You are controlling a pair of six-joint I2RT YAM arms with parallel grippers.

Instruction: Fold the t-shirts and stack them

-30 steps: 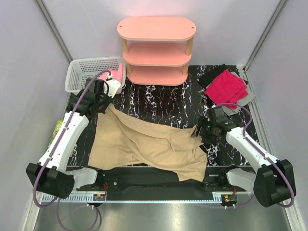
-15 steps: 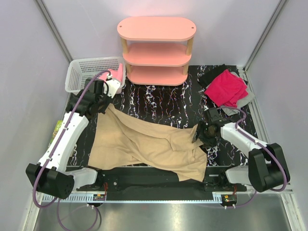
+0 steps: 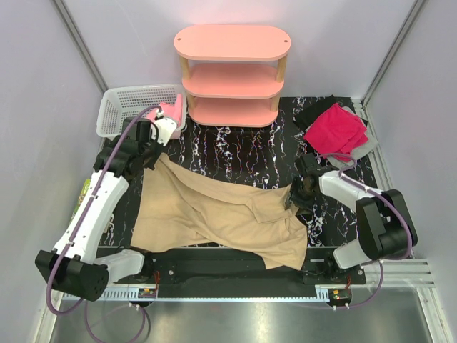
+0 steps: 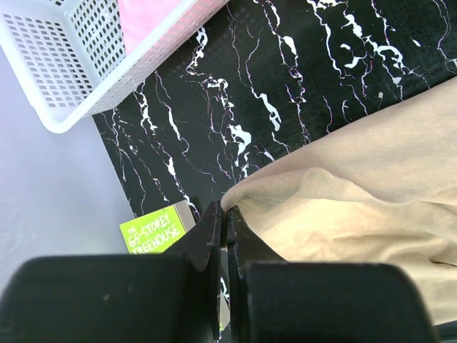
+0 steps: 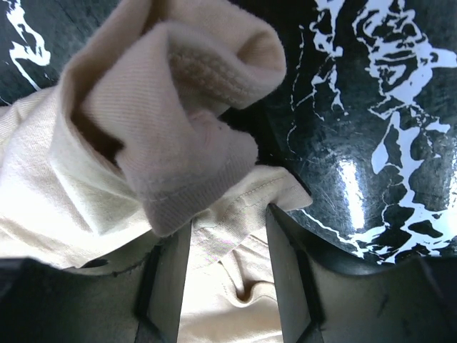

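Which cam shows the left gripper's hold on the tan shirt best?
Left wrist: left gripper shut on the tan shirt at its corner, close up. Top external has the arm hiding the pinch; right wrist misses it.

Tan t-shirt (image 3: pixel 214 214), black white-veined table (image 3: pixel 235 153)

Bright, even overhead light, shadows soft. Glare patch on the glossy table (image 5: pixel 353 179) in right wrist view. Left gripper (image 4: pixel 223 209) blurs out near the lens. Overhead view sharp.
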